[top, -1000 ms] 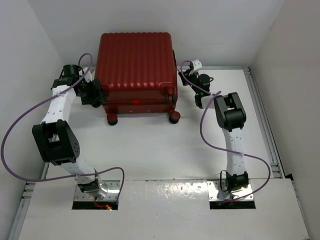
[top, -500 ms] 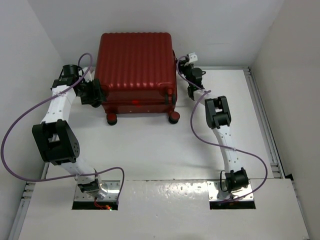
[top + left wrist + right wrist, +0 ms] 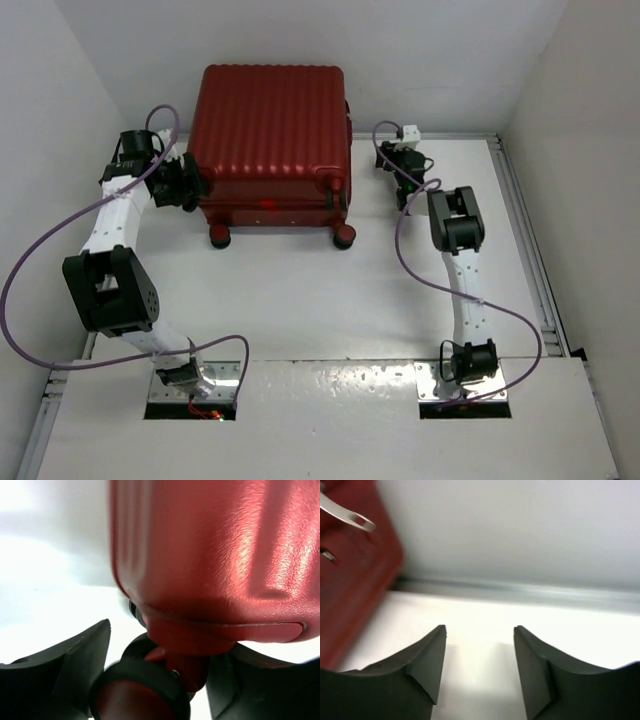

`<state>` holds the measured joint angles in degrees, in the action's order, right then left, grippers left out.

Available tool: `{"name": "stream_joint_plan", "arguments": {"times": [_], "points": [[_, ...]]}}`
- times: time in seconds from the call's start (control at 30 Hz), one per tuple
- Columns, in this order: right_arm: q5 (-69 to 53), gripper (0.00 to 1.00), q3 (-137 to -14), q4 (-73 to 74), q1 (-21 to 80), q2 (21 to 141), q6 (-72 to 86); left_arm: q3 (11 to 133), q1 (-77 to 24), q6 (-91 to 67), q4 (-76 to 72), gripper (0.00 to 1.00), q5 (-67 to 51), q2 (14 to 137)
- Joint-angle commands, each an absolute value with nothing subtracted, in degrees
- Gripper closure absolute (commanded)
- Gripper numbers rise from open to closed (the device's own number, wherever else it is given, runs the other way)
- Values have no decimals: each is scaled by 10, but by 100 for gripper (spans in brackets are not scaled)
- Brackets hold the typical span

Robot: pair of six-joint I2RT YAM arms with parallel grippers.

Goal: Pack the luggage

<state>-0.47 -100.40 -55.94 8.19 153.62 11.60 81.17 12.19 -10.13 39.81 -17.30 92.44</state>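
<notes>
The luggage (image 3: 270, 125), a red ribbed suitcase, lies closed at the back middle of the table, its wheels toward me. My left gripper (image 3: 192, 185) is at its near left corner. In the left wrist view its dark fingers (image 3: 75, 670) stand apart on either side of a black wheel (image 3: 142, 690) under the red shell (image 3: 210, 545); the gripper (image 3: 167, 640) is open. My right gripper (image 3: 396, 158) hovers to the right of the suitcase, apart from it. It is open (image 3: 480, 628) with only bare table between its fingers, and the luggage's edge (image 3: 355, 580) with a silver zipper pull (image 3: 350, 515) shows at left.
White walls close in the table on the left, back and right. A metal rail (image 3: 512, 200) runs along the table's right side, and another rail (image 3: 520, 591) lies at the foot of the back wall ahead of the right gripper. Purple cables (image 3: 40, 250) loop off both arms.
My right gripper was shut at the suitcase's right side; it has opened and pulled back to the right. The left gripper has opened wider, and the suitcase has shifted slightly left.
</notes>
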Motion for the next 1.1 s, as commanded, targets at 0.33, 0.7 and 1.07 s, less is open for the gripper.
{"name": "stream_joint_plan", "arguments": {"times": [0.33, 0.7, 1.07], "points": [[-216, 35, -407, -630, 62, 1010, 171, 844, 36, -130, 169, 0, -44, 750], [-180, 32, -224, -352, 56, 751, 191, 850, -247, -207, 302, 0, -20, 781], [-193, 31, -203, -256, -27, 635, 162, 943, -370, -304, 337, 0, 35, 959]]}}
